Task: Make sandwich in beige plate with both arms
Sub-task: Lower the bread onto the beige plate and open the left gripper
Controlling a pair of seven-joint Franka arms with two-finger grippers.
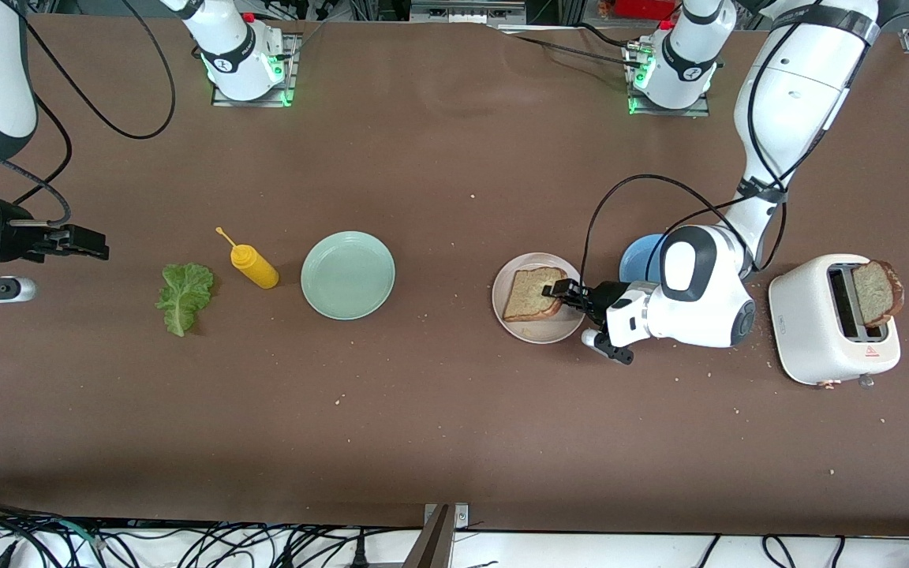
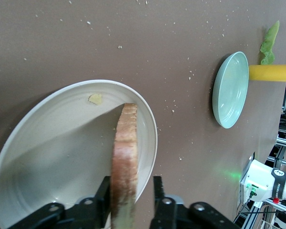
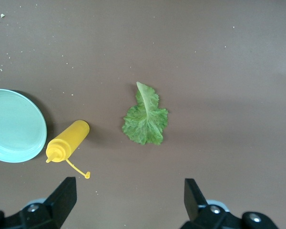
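At the right of the front frame the toaster (image 1: pixel 833 319) keeps one slice; left of it sits the beige plate (image 1: pixel 529 331), where the left gripper (image 1: pixel 563 294) is letting go of the first bread slice (image 1: pixel 534 293). At far left the right gripper (image 1: pixel 80 242) waits, jaws spread, over bare table beside the lettuce (image 1: pixel 184 296).
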